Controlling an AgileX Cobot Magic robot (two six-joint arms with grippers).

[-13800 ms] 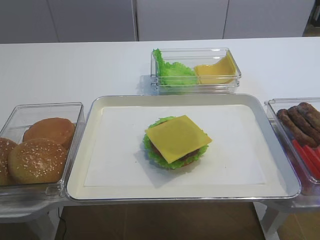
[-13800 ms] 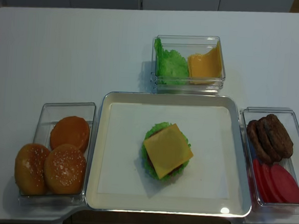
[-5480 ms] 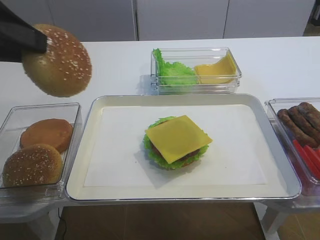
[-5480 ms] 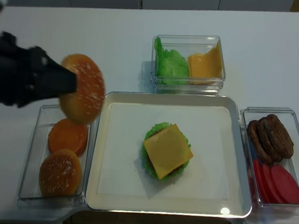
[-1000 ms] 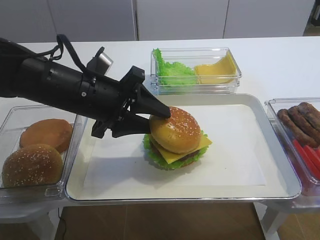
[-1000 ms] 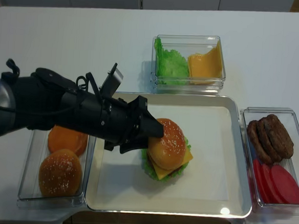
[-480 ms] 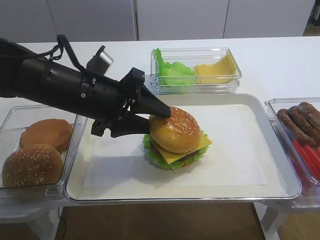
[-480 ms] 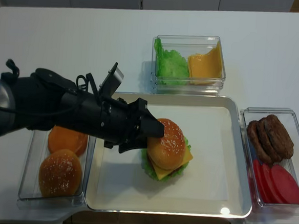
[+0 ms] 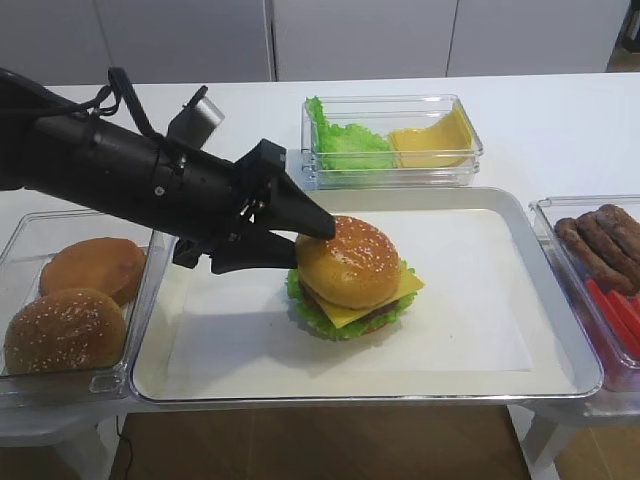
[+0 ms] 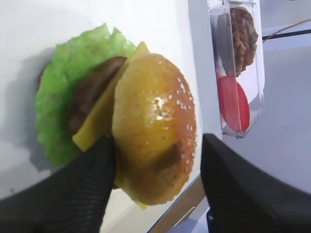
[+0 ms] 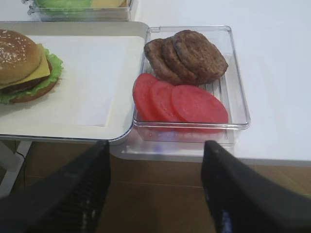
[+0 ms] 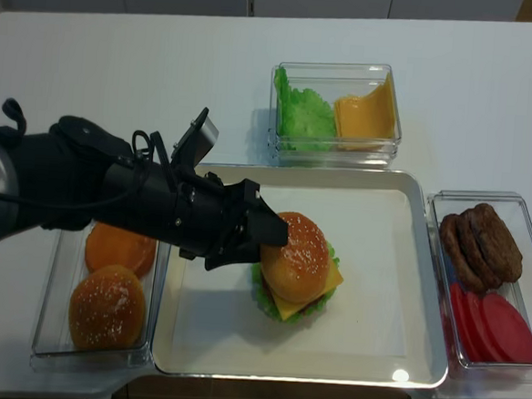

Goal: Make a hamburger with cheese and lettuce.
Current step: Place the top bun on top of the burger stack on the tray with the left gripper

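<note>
White table (image 9: 560, 130) in front of pale cabinet fronts. At centre of the high view, a metal tray (image 9: 540, 300) lined with paper, kept as the build area.

Mid-tray: the hamburger (image 9: 350, 275), stacked from the bottom up as bottom bun, lettuce (image 9: 310, 310), patty, cheese (image 9: 405, 287) and sesame bun (image 9: 348, 258). Frilly green fringe showing all round the base; one sharp yellow corner poking out toward the right of the frame. Crown resting on the cheese under its own weight, sitting a touch off-centre toward the left.

Reaching in from the left of the frame: the left gripper (image 9: 312, 247), jaws parted at the edge of the bun. In the left wrist view, one finger against the bun's edge, the other clear of it with tray showing between. Looks like a release rather than a hold, low and side-on so the crown lands flat and does not roll.

Right gripper (image 11: 156, 144) spread wide with nothing between the fingers, parked off the lower edge of the table, out of the way of the stack.

Supplies ringed round the tray for short reaches:
- spare buns in a clear bin (image 9: 75, 300) at lower left
- lettuce and orange-yellow slices in a box (image 9: 392, 140) at upper centre
- patties (image 11: 187, 53) and tomato slices (image 11: 184, 102) at right

Judged complete but for drawing back without nudging the crown.
</note>
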